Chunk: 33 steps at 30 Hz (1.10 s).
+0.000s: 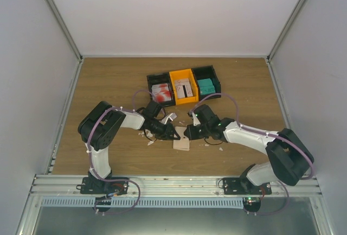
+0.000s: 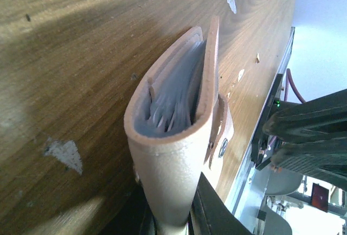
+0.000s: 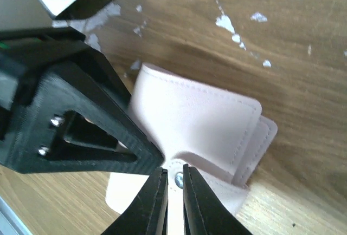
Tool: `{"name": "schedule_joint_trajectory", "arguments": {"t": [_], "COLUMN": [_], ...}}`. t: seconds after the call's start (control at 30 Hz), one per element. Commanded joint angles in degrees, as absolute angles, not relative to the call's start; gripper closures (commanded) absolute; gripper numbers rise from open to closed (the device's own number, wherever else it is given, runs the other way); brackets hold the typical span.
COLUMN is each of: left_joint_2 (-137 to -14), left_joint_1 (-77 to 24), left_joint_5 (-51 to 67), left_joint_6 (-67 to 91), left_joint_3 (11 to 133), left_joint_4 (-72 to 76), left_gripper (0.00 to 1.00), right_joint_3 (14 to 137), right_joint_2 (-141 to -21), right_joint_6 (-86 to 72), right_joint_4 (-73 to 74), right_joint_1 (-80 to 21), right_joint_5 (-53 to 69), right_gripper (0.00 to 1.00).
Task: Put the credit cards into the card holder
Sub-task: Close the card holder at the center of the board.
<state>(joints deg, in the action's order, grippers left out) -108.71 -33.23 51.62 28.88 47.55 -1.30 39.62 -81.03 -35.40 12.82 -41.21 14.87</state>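
The beige card holder [image 1: 181, 142] lies low over the table's middle, between both arms. My left gripper [image 2: 172, 223] is shut on its folded spine end, and grey pockets [image 2: 174, 97] show inside its gaping mouth. My right gripper [image 3: 174, 180] stands over the snap tab [image 3: 178, 180], its jaws a narrow gap apart with the metal snap showing between them. In the top view the left gripper [image 1: 171, 132] and right gripper [image 1: 190, 132] nearly touch. Credit cards lie in the bins: red-and-white [image 1: 161, 91], pale with dark print [image 1: 183, 87], teal [image 1: 206, 87].
The joined black and orange bins [image 1: 179, 74] stand behind the grippers. Small white scraps [image 1: 148, 136] lie on the wood around the left gripper, and more [image 3: 226, 24] beyond the wallet. White walls enclose the table; a metal rail [image 1: 173, 183] runs along the near edge.
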Motion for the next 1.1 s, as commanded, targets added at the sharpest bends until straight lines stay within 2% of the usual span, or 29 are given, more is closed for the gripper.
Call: {"name": "schedule_joint_trajectory", "arguments": {"t": [0.0,0.57,0.97,1.07], "left_joint_2": [-113.9,-114.2,-114.2,-114.2], "left_joint_1": [-34.0,-34.1,-34.1,-34.1], "left_joint_5": [34.4,34.6,34.9,34.9], "left_joint_6": [27.4,27.3,27.3,27.3], "left_joint_3": [44.9,44.9,44.5,44.2], "left_joint_4": [-6.1,-6.0,-5.4,-5.3], "left_gripper": [1.0,1.0,1.0,1.0], "right_joint_3": [40.4,42.1,43.6,44.3], "right_joint_2": [-82.8,-87.2,-91.5,-92.6], "right_joint_6": [-33.2,-33.4,-33.9,-34.4], "right_joint_4": [17.5,16.0,20.6,21.8], "right_joint_1": [-42.5,-43.0,-44.6,-45.0], "right_joint_5": [13.5,13.1,10.0,8.8], "right_gripper": [0.88,0.86,0.87,0.9]}}
